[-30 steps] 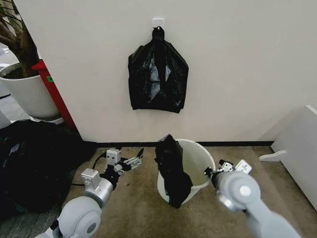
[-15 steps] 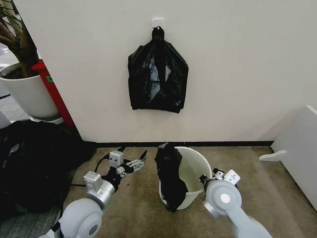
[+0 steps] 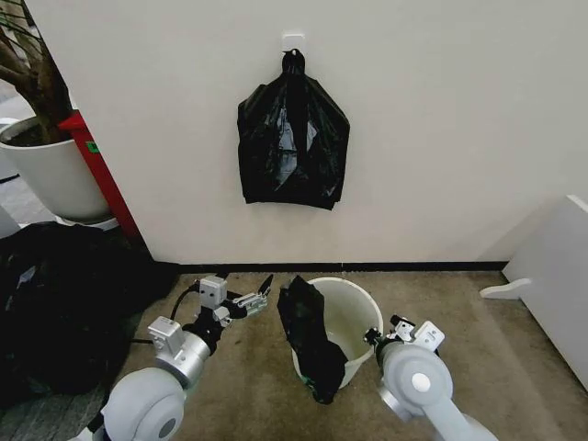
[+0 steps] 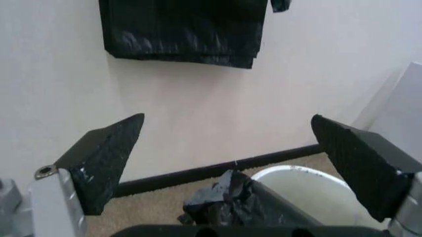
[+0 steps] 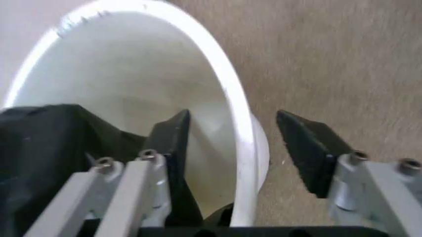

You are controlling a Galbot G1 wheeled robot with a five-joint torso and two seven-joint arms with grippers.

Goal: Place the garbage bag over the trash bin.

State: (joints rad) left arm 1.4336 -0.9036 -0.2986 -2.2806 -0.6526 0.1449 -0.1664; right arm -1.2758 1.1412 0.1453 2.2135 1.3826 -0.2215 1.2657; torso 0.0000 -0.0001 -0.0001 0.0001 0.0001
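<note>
We see the trash bin (image 3: 342,323) standing on the carpet near the wall, between our two arms. The garbage bag (image 3: 310,338) hangs crumpled over the bin's left rim, part inside and part trailing down the outer wall to the floor. Our right gripper (image 5: 234,136) sits at the bin's right rim with its fingers spread, one inside the bin and one outside, the rim between them but not pinched. Our left gripper (image 3: 258,294) hovers just left of the bag, fingers wide apart and holding nothing. On the wall above hangs a thicker black bag bundle (image 3: 293,140).
</note>
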